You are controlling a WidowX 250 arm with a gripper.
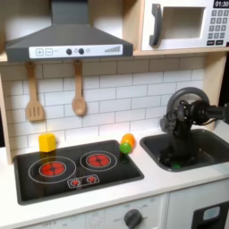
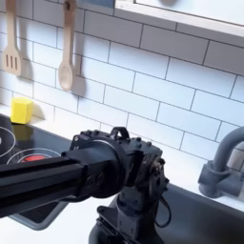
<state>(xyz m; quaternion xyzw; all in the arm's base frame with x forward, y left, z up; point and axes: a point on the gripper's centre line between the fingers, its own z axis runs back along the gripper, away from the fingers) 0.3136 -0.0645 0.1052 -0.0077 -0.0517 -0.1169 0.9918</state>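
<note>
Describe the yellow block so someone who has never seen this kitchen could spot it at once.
In the first exterior view, find the black stove with two red burners. Just behind its back left corner, against the white tiled wall, stands the yellow block. It is boxy and plain yellow, unlike the rounded orange-and-green toy behind the stove's right corner.

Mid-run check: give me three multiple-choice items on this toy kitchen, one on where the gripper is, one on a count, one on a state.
1. Where is the gripper?
A. over the stove
B. down in the sink
C. at the microwave

2. How many utensils hang on the tiled wall?
A. one
B. two
C. four

3. How do the stove burners look?
A. red
B. dark
C. covered by pots

Answers:
1 B: in the first exterior view the arm reaches down into the sink.
2 B: a slotted spatula and a wooden spoon hang there.
3 A: both rings on the stove show red.
</note>
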